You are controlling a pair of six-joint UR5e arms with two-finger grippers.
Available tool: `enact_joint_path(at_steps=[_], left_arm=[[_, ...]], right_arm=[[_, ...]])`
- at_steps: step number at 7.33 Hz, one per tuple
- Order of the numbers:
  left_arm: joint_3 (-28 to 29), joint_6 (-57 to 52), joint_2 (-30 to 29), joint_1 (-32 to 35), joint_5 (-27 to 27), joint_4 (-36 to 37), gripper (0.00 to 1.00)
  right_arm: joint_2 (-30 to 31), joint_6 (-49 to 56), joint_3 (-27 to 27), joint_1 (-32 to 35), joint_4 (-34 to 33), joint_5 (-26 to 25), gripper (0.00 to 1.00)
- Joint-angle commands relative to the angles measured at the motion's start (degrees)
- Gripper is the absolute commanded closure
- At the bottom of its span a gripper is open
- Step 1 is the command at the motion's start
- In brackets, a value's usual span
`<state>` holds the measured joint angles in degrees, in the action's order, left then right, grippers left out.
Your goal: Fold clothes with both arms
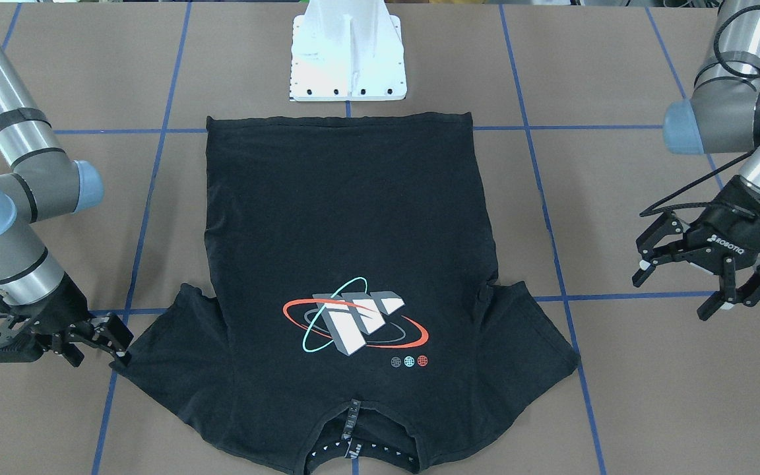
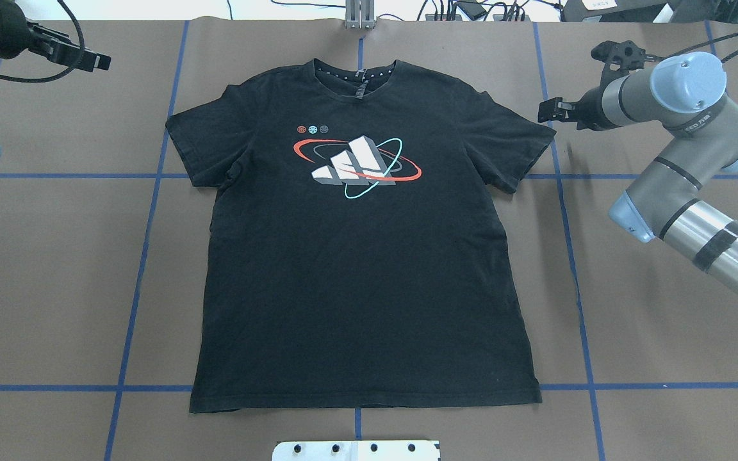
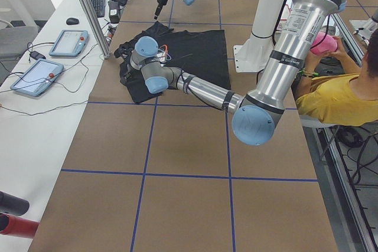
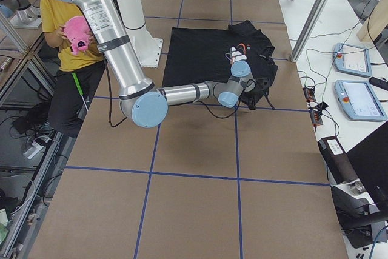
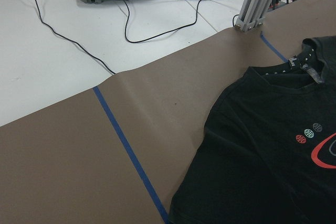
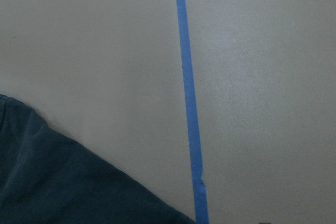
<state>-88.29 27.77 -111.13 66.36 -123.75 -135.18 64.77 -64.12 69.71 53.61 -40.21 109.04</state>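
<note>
Presently on hand.

Item one: my right gripper (image 1: 99,343). It is low over the table, jaws apparently parted, holding nothing. One tip sits just beside the cuff of the right sleeve (image 1: 162,353).

Item two: my left gripper (image 1: 675,293). It is held higher, jaws wide apart and empty, well apart from the left sleeve (image 1: 538,343). Lettering on its body reads ROBOTIQ.

Item three: black T-shirt (image 2: 356,269).
- Lie: spread flat, print up, on the brown table cover (image 2: 631,333).
- Long axis: collar to hem, straight out from my white pedestal (image 1: 348,59), hem toward the base and collar at the far edge. One sleeve sticks out sideways toward each arm.
- From the right gripper: the cloth lies inward, toward the table's middle, with the cuff next to the tip.
- From the left gripper: the cloth also lies inward, but across a stretch of bare cover.
- Nearer gripper: the right. In my judgement the left must close its gap before a paired sleeve pick can begin.

Markings on the shirt:
- Chest graphic (image 2: 356,166): three slanted white bars ringed by a red and a teal orbit, with three small globe dots beside it. No wordmark I can read.
- Strip at the collar (image 2: 357,89): print too small to make out.

Blue tape lines (image 2: 143,256) grid the cover.
</note>
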Motion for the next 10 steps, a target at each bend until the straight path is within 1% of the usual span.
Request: enact_joint_path(at_steps=[1,2,3,5,6,7,8,9,10], left_arm=[[-0.1,0.0,0.1,0.0,0.0,0.0,0.00],[-0.1,0.0,0.1,0.0,0.0,0.0,0.00],[-0.1,0.0,0.1,0.0,0.0,0.0,0.00],[0.0,0.0,0.1,0.0,0.0,0.0,0.00],[0.0,0.0,0.1,0.0,0.0,0.0,0.00],[0.0,0.0,0.1,0.0,0.0,0.0,0.00],[0.0,0.0,0.0,0.0,0.0,0.0,0.00],[0.0,0.0,0.1,0.0,0.0,0.0,0.00],[0.1,0.0,0.1,-0.1,0.0,0.0,0.00]], right_arm=[[-1.7,-0.2,-1.8,-0.4,0.4,-0.6,0.18],[-2.4,-0.2,-3.3,-0.5,0.5,-0.8,0.23],[-2.3,-0.2,-3.4,-0.9,0.5,-1.3,0.26],[-2.1,-0.2,-3.4,-1.7,0.5,-2.9,0.27],[-2.0,-0.2,-3.5,-1.9,0.5,-2.9,0.32],[-2.0,-0.2,-3.7,-2.0,0.5,-2.9,0.42],[-2.1,-0.3,-3.7,-2.0,0.5,-2.9,0.57],[-2.2,-0.2,-3.7,-2.0,0.5,-2.8,0.67],[-2.3,-0.2,-3.6,-2.0,0.5,-2.8,0.75]])
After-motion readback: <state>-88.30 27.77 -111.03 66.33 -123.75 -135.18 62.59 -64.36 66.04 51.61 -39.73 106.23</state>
